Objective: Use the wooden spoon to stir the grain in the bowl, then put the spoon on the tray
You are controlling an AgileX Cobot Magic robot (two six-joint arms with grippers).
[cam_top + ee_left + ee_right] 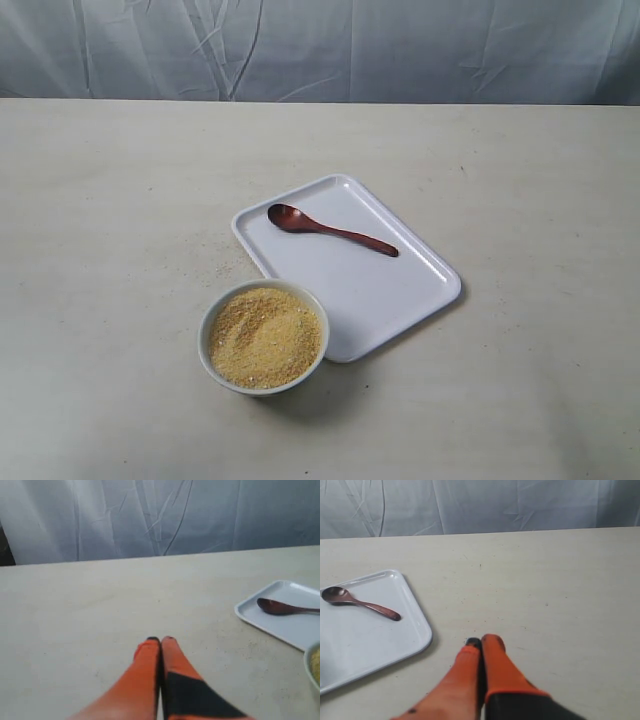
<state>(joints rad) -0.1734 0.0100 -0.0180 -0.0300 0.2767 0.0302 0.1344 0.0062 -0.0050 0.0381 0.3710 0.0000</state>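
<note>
Wooden spoon (333, 231) untouched; end effectors (160, 640) (481, 640) closed

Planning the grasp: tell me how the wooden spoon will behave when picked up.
Likely stiff and light: the spoon is slim wood. Its thin handle lies flat on the smooth tray, so it may skid or pivot when nudged.

I'm working over what looks like a robot test bench in a lab: a wide, plain, pale beige tabletop (110, 220) with a creased grey-white cloth backdrop (400, 50) hung along its far edge. A few kitchen props sit grouped on it: a flat white rectangular tray (390, 290) carrying a small dark reddish-brown wooden spoon (332, 231), and a small round white bowl (204, 345) of fine golden-yellow grain (265, 337). Orange-and-black fingers of the left gripper (160, 641) and right gripper (481, 641) reach over the same surface in my wrist views.
</note>
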